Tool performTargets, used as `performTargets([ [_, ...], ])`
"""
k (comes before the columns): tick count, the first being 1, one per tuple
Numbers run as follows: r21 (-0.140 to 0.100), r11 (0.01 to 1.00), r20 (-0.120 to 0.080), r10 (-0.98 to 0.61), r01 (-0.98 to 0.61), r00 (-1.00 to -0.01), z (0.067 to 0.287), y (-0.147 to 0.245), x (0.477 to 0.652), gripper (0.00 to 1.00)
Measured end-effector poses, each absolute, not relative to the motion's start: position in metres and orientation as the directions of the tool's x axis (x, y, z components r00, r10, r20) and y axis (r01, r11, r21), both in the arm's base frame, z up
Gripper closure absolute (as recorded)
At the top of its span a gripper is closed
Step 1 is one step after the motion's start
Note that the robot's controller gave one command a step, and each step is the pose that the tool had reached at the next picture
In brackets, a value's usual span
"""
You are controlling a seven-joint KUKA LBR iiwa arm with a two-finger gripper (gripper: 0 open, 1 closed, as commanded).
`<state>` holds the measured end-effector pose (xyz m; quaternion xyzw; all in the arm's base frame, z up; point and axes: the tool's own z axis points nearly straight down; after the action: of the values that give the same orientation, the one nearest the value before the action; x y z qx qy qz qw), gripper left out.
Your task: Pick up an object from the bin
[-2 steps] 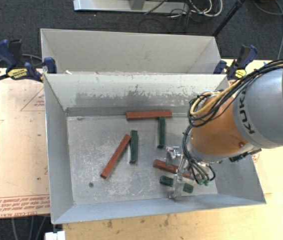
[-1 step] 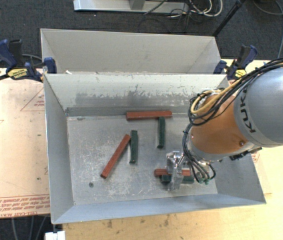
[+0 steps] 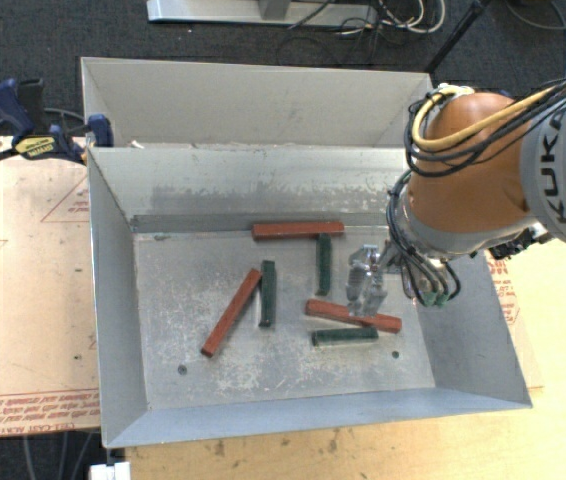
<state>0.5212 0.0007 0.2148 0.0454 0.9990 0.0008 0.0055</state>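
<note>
My gripper [image 3: 365,296] hangs low at the bin's right side, its metal fingers pointing down just above a red-brown bar [image 3: 352,315] that lies slanted on the floor. Nothing shows between the fingers. A short dark green bar [image 3: 344,336] rests right below that red one. Another dark green bar [image 3: 323,264] stands lengthwise just left of the gripper.
A long red-brown bar [image 3: 298,230] lies along the back of the bin floor. Toward the middle left, a red-brown bar [image 3: 232,312] leans diagonally beside a dark green bar [image 3: 267,293]. The arm's orange cover and cables overhang the bin's right wall.
</note>
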Motion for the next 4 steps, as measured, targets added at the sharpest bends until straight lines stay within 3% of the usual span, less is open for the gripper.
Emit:
performTargets([
  [1, 0.001, 0.996, -0.002, 0.092, 0.092, -0.996, 0.21, 0.0, 0.519, 0.0],
  [2, 0.001, 0.991, -0.002, 0.131, 0.131, -0.991, 0.067, -0.013, 0.539, 0.0],
  [3, 0.001, 0.992, -0.001, 0.13, 0.13, -0.992, 0.07, -0.013, 0.539, 1.0],
  [4, 0.003, 0.994, -0.011, 0.106, 0.106, -0.994, 0.213, 0.007, 0.541, 1.0],
])
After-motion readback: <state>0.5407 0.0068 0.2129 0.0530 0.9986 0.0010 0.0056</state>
